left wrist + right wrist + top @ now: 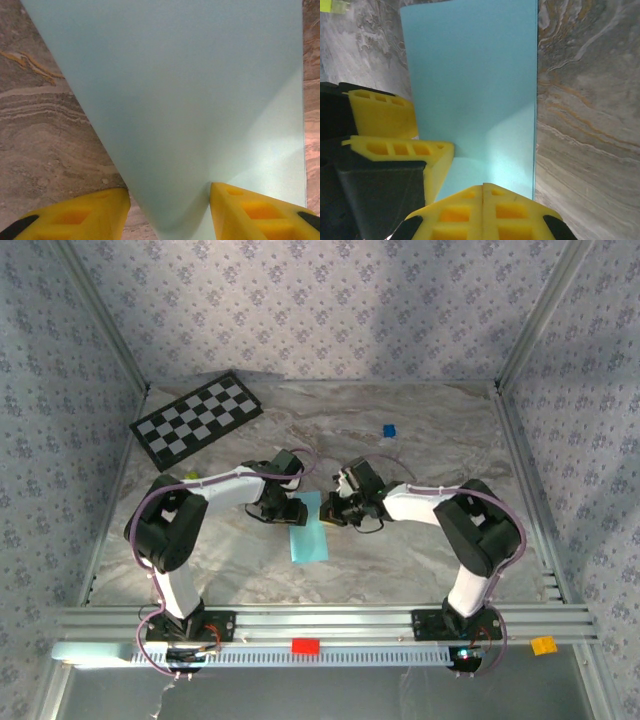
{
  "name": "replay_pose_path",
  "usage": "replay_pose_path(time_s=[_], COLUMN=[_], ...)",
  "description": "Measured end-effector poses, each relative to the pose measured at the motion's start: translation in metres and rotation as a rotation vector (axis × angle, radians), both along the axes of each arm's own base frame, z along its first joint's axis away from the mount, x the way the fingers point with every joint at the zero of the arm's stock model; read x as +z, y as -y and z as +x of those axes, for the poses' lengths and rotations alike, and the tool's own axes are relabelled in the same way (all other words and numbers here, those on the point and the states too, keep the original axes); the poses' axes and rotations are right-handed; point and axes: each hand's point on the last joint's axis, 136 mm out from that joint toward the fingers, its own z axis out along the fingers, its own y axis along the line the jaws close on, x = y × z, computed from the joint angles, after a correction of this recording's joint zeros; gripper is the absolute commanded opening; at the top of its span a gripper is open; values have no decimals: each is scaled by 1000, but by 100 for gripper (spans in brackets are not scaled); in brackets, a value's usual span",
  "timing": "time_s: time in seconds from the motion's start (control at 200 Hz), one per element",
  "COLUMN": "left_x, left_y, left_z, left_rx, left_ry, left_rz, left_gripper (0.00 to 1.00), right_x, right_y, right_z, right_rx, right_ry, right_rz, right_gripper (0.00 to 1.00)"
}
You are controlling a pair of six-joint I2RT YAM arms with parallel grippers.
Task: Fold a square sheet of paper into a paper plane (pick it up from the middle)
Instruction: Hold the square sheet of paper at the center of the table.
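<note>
Sky-blue square sheet of paper [308,532], apparently mid-fold: left gripper [169,212] fingers apart astride raised flap at ten o'clock, right gripper [482,202] fingers together at two; next, flatten crease.

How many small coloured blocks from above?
3: blue cube on far table, red block on front rail, orange block further right; yellow-green speck by left arm, maybe a fourth.

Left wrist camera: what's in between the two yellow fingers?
In the left wrist view, a raised fold of the light blue paper stands between the left gripper's yellow fingers. The marbled table shows on either side.
</note>
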Motion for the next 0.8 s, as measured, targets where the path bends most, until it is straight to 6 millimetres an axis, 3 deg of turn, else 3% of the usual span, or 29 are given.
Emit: replay_pose_path(time_s=[0.395,0.525,0.8], left_x=[0,-1,4], left_y=[0,0,3], left_z=[0,0,1], left_rx=[3,3,34], left_ry=[2,2,14], left_rz=[-2,-3,-30], left_gripper=[49,49,53], right_x=[-12,-25,-27], right_y=[-15,-9,-5], right_z=[1,-6,-5], right_rx=[38,75,155], right_ry=[-21,-35,44], right_rz=[-9,-71,-154], right_gripper=[2,2,2])
